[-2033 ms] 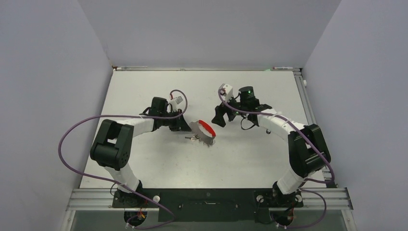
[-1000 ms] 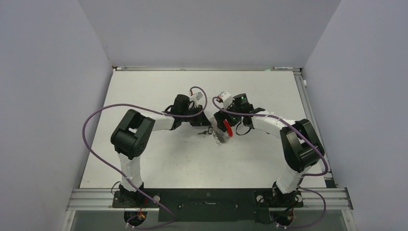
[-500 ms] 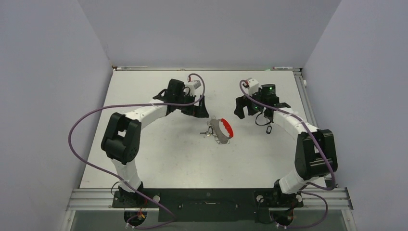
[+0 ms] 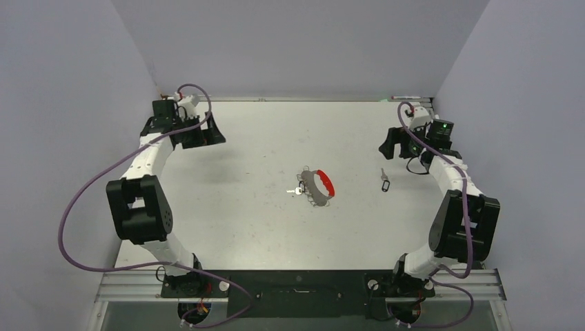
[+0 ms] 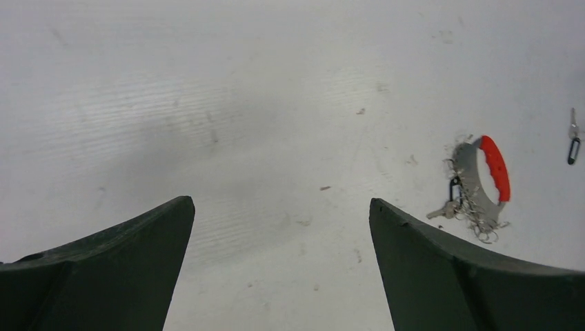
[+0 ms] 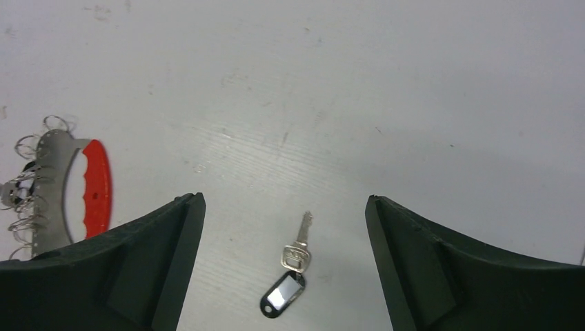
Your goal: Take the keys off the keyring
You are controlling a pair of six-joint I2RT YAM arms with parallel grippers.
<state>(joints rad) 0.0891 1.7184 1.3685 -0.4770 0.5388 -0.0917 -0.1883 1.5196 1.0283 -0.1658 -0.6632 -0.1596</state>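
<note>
On a white surface (image 4: 227, 227), the left end effector (image 4: 210, 133) hangs near the far left corner, jaws spread wide and holding nothing. Its wrist view shows bare surface between two dark fingers (image 5: 103, 269). Near the middle lies the keyring (image 4: 321, 186), a curved band, part grey and part red, fringed with thin wire rings. A pale key (image 4: 293, 191) touches its left side; whether it is threaded on cannot be told. To the right, well apart from the keyring, a tagged key (image 4: 385, 181), silver with a dark tag, lies alone. Near the far right edge the right end effector (image 4: 393, 145) hangs above the surface, jaws wide and empty.
</note>
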